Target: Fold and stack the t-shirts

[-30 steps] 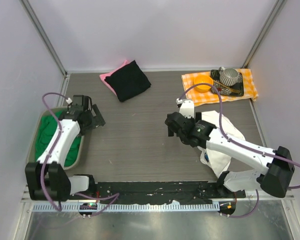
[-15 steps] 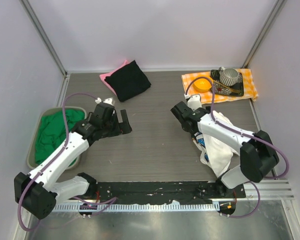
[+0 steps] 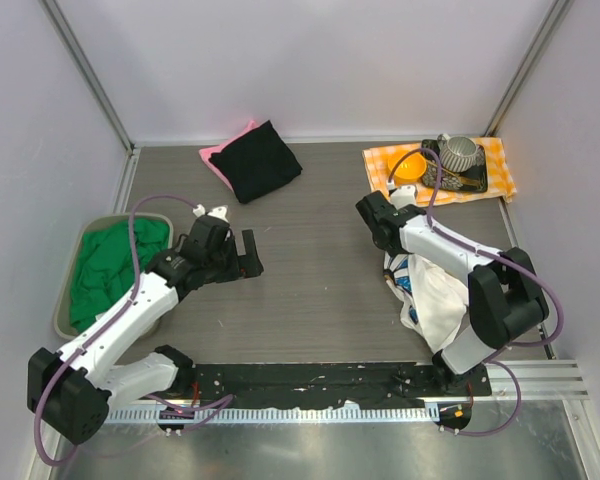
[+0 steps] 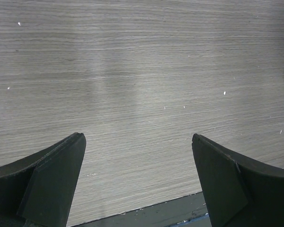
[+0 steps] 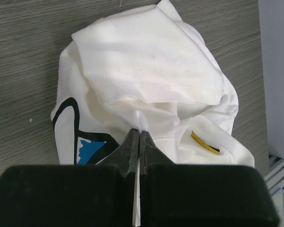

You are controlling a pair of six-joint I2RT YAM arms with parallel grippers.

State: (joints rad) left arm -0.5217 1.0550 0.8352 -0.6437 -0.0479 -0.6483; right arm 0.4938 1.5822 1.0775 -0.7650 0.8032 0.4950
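A crumpled white t-shirt (image 3: 435,295) with a blue-and-black print lies at the right of the table. In the right wrist view my right gripper (image 5: 139,135) is shut on a pinched fold of this white t-shirt (image 5: 151,71). From above, the right gripper (image 3: 398,258) sits at the shirt's left edge. My left gripper (image 3: 248,255) hangs open over bare table, nothing between its fingers (image 4: 54,175). A green t-shirt (image 3: 105,265) fills the grey bin (image 3: 64,295) at the left. A folded black t-shirt (image 3: 260,160) lies on a pink one (image 3: 214,155) at the back.
An orange-and-white checked cloth (image 3: 492,165) at the back right carries an orange bowl (image 3: 407,165) and a dark tray (image 3: 460,180) with a metal cup (image 3: 458,152). Walls close in the table on three sides. A black rail (image 3: 310,378) runs along the near edge.
The right gripper swung onto the white t-shirt and shut on a fold of it. The left arm left the bin for the table's middle, staying open.
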